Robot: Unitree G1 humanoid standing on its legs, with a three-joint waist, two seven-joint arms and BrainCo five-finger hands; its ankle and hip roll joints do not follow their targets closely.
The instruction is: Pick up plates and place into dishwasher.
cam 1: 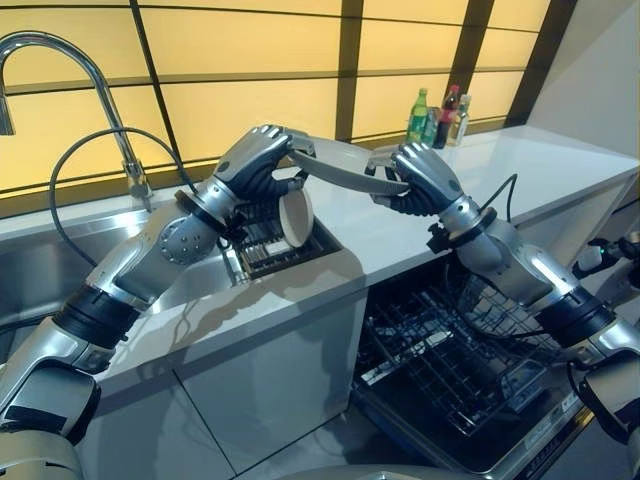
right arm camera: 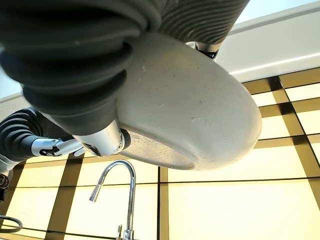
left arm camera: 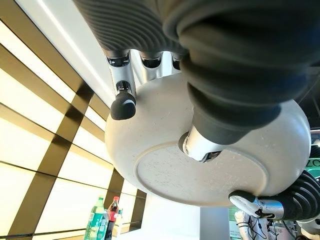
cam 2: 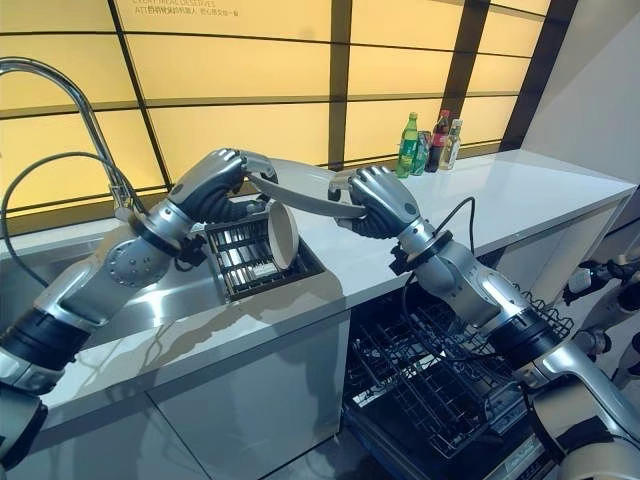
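While we scan from the left, we meet the tap [cam 1: 60, 60] curving over the sink [cam 1: 40, 250] at the far left. Next comes the left hand [cam 1: 258, 160], raised above the counter [cam 1: 560, 170], its fingers and thumb curled onto the left edge of a pale plate [cam 1: 345, 165]. In its wrist view we see the thumb pressed to the plate's underside and a fingertip [left arm camera: 123, 106] hooked over the rim. Just below that hand, a second plate [cam 1: 296, 216] stands on edge in the rack [cam 1: 275, 250] sunk into the counter. We find the held plate in the air, tilted, between both hands. On its right edge the right hand [cam 1: 420, 178] is clamped too, fingers wrapped round the rim. Farther right, bottles [cam 1: 438, 115] stand at the far wall. Near and low on the right, the dishwasher basket [cam 1: 450, 360] is pulled out.
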